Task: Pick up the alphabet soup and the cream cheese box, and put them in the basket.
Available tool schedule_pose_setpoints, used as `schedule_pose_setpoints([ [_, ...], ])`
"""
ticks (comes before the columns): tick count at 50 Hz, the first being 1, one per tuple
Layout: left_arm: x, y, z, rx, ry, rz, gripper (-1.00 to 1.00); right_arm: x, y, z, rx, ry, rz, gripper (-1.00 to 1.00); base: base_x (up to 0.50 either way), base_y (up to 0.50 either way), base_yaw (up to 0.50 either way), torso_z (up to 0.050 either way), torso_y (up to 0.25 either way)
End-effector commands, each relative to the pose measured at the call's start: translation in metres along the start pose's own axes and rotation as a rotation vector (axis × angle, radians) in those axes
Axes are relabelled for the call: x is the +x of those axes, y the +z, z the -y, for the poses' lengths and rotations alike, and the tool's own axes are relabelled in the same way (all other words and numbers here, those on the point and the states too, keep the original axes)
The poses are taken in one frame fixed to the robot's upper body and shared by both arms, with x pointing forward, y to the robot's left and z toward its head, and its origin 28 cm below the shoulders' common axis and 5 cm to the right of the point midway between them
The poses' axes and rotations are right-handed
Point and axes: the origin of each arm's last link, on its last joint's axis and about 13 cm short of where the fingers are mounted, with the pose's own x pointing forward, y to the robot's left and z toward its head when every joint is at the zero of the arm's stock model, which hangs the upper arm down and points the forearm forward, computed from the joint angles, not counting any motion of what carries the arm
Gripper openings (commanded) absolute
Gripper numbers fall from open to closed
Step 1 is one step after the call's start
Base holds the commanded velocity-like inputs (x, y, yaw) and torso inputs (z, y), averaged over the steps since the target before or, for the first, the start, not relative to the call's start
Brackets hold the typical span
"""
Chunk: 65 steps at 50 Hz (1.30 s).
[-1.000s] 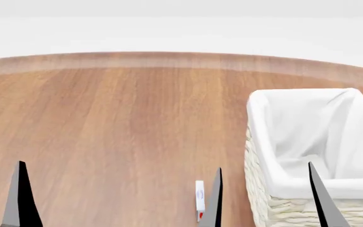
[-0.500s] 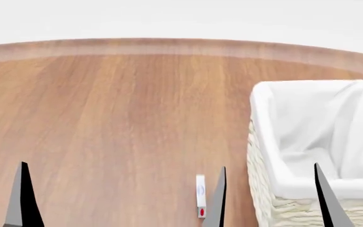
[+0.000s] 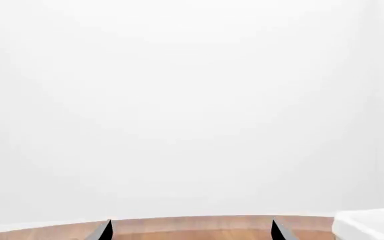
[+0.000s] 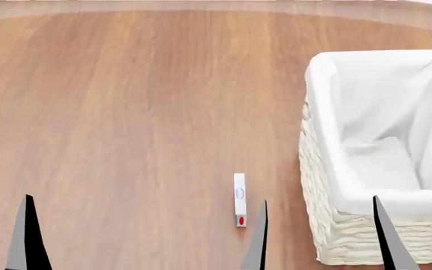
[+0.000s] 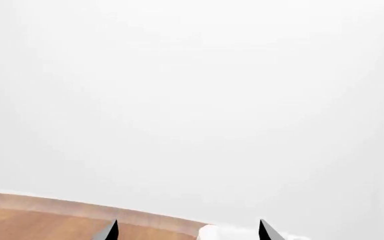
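- Down on the wooden surface (image 4: 126, 112) the cream cheese box (image 4: 239, 207) lies flat and narrow, white with blue print and a red spot at its near end, just beside the basket (image 4: 328, 236) and apart from it
- the basket, cream-white wicker with a white cloth liner (image 4: 373, 112) folded over its rim, shows nothing inside it in the head view
- right claw (image 4: 321, 233): two dark fingertips stand spread wide with nothing between them, one close to the near end of the cream cheese box without clearly touching it, the other in front of the basket's near wall
- left claw (image 3: 190, 230): in the left wrist view its two tips are held well apart with only bare wood between them, so it grips nothing; in the head view just one tip shows, far from the basket on the side where the box lies
- both wrist views look mostly at blank white background, with a corner of the basket at the edge
- the alphabet soup shows in none of the views
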Motion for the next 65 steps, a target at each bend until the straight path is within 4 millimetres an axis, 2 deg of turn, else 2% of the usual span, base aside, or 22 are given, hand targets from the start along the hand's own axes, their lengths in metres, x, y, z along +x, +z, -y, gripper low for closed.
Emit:
schedule_pose_setpoints([
  [1, -0.0002, -0.0003, 0.0, 0.001, 0.0, -0.001, 1.0, -0.0001, -0.0006, -0.0005, -0.002, 0.003, -0.001, 1.0, 0.0, 0.0, 0.0, 0.0, -0.182],
  [36, -0.0014, -0.0003, 0.0005, -0.002, 0.0, 0.003, 1.0, -0.0018, -0.0029, -0.0019, 0.0, 0.017, -0.008, 1.0, 0.0, 0.0, 0.0, 0.0, -0.18],
  [46, -0.0015, -0.0015, -0.0005, -0.019, 0.003, 0.005, 1.0, -0.0013, -0.0038, -0.0028, 0.027, 0.034, -0.016, 1.0, 0.0, 0.0, -0.02, 0.0, -0.003],
  [65, -0.0015, -0.0016, 0.0, -0.031, 0.012, -0.001, 1.0, -0.0023, -0.0027, -0.0011, 0.035, 0.025, -0.02, 1.0, 0.0, 0.0, -0.24, 0.0, 0.0],
])
